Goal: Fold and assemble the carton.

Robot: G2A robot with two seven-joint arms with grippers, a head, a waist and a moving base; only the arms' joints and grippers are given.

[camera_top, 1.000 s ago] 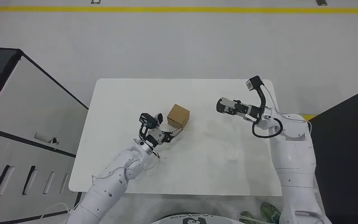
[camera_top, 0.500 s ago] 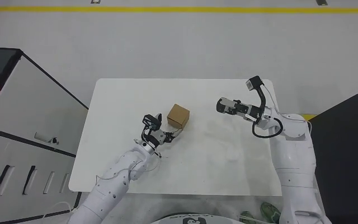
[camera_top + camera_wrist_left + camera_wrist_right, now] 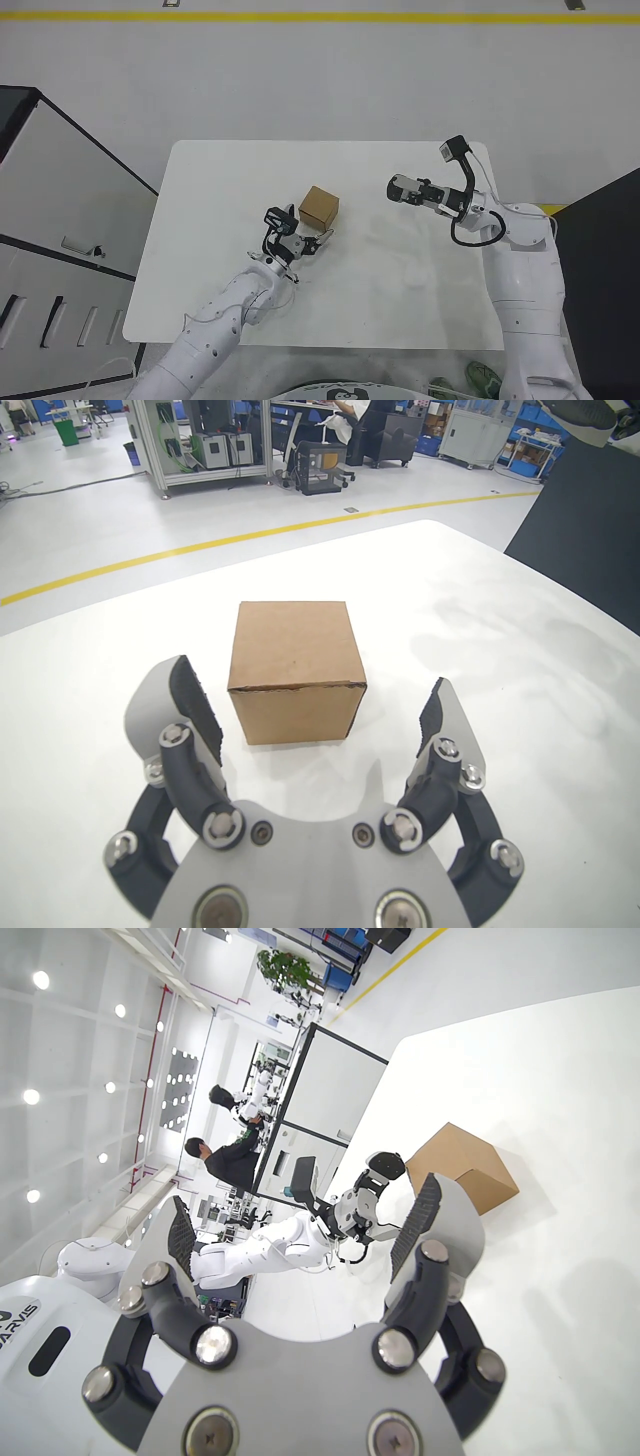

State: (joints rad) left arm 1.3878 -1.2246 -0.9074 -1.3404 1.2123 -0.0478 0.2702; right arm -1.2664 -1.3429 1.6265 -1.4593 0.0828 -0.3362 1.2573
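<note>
A: White desk; left pincer released, empty, just short of carton; carton mid-desk, closed cube, upright, judged assembled.
B: Farther along, right pincer released, empty, well apart. Advice: move in straight, fingers either side of carton, and close; avoid nudging.

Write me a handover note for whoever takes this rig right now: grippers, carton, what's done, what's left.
Left gripper: open, empty, just short of the carton, not touching.
Right gripper: open, empty, above the table, apart from the carton.
Carton: stands on the table, a closed cube.
Done: folding looks finished.
Left: perhaps checking the hidden underside.
</note>
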